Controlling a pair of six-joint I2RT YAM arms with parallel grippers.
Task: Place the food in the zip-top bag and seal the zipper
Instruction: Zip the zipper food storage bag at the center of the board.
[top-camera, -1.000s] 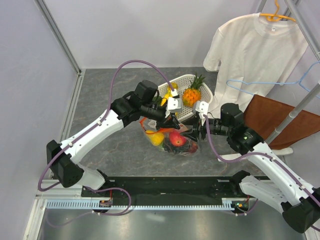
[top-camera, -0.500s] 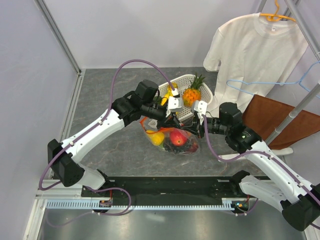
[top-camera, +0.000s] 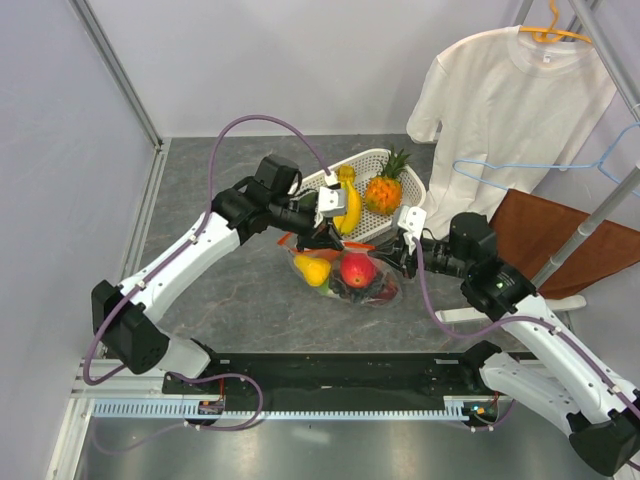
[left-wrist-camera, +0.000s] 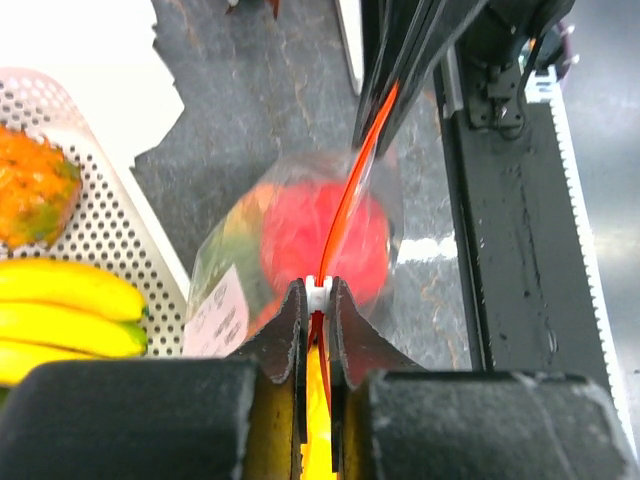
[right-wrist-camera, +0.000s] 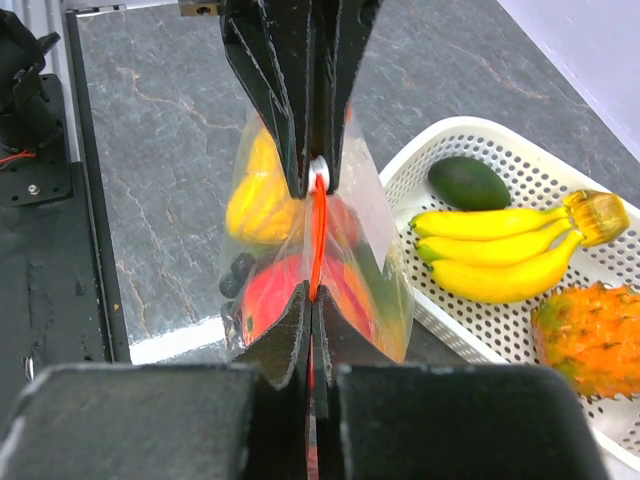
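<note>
The clear zip-top bag (top-camera: 345, 278) hangs between my two grippers just above the table, in front of the basket. Inside it is food: a red round fruit (top-camera: 357, 270), a yellow piece (top-camera: 313, 270) and dark grapes (right-wrist-camera: 238, 272). The red-orange zipper (right-wrist-camera: 318, 235) is stretched taut along the bag's mouth. My left gripper (left-wrist-camera: 317, 292) is shut on the zipper's small white piece (left-wrist-camera: 317, 289) partway along the bag's mouth. My right gripper (right-wrist-camera: 312, 292) is shut on the zipper strip at the right end. From above, the left gripper (top-camera: 322, 232) and right gripper (top-camera: 397, 258) face each other.
The white mesh basket (top-camera: 372, 153) behind the bag holds bananas (top-camera: 347, 205), a pineapple (top-camera: 385, 190) and an avocado (right-wrist-camera: 470, 183). A white T-shirt (top-camera: 500, 100) and a blue hanger (top-camera: 530, 165) hang at the back right above a brown board (top-camera: 560, 240). A black rail (top-camera: 340, 375) lines the near edge.
My right gripper has shut on the bag's right end. My left gripper has slid left along the zipper with the white piece, and the strip now runs taut between the grippers.
</note>
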